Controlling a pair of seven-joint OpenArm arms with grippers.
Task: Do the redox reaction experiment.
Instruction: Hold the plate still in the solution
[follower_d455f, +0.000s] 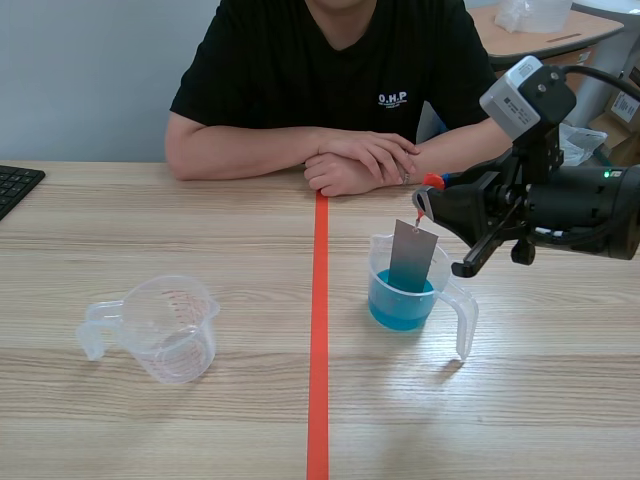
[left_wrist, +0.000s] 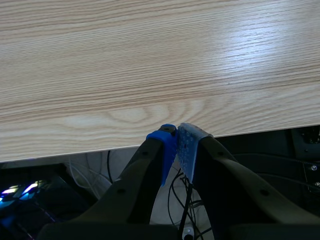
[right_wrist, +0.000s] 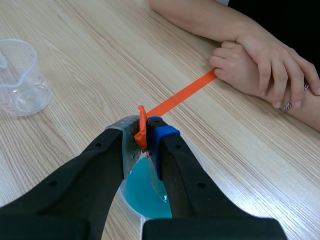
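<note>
Right gripper (follower_d455f: 422, 203) is pinching the orange tab (right_wrist: 142, 131) at the top of the grey metal plate (follower_d455f: 412, 257), fingers closed tight on it. The plate is hanging upright, lower end dipping into the blue liquid (follower_d455f: 400, 308) in the clear beaker (follower_d455f: 464, 318), right of the tape line. Left gripper (left_wrist: 176, 137) is sitting at the table (left_wrist: 150, 65) edge, pads touching, gripping nothing. Empty measuring cup (follower_d455f: 170, 328) is standing well apart on the left.

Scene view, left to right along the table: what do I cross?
Keyboard → empty clear cup → orange-red tape line → cup of blue liquid. The right tool and its grey strip overlap that cup, so unplaced.
</note>
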